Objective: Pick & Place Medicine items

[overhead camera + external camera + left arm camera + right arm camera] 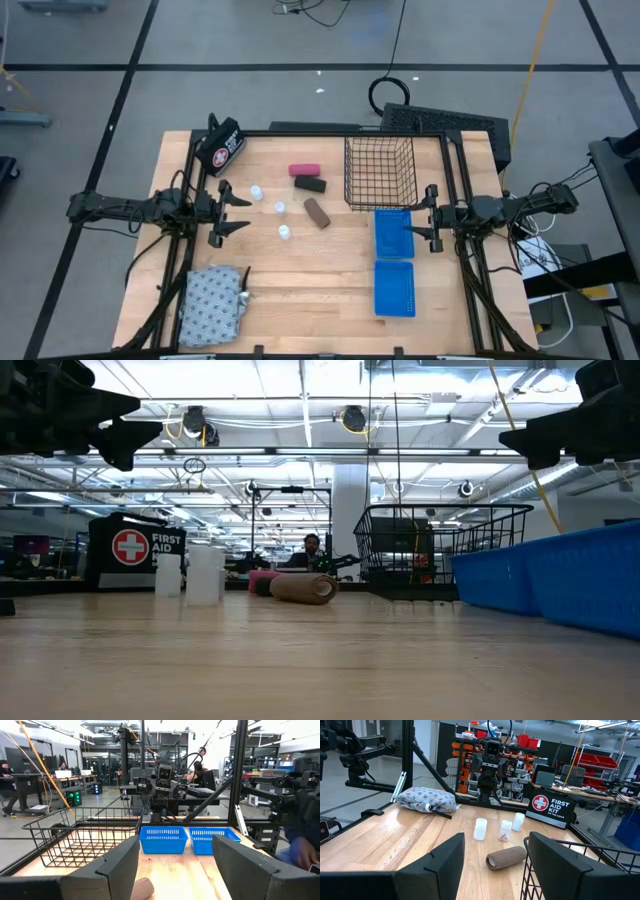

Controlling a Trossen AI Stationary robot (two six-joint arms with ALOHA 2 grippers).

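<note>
**Medicine items untouched; first pick pending**

Bare desk (320, 660) fills the low foreground. Three white bottles (279, 208), pink (304, 170), black (310, 184) and brown rolls (318, 212) are spread mid-desk, the pouch (212, 303) at the near-left corner. Left tool (236, 206) and right tool (412, 217) are held apart, empty, aloft. A descent onto one bottle is called for.

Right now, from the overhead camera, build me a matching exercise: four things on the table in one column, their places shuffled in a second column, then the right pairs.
Things
1. first aid kit
2. wire basket
3. patterned pouch
4. brown roll

Places
A. near left corner of the table
B. mid-table, just right of the three white bottles
C. far left corner of the table
D. far edge, above the two blue trays

Pairs: 1-C, 2-D, 3-A, 4-B
</note>
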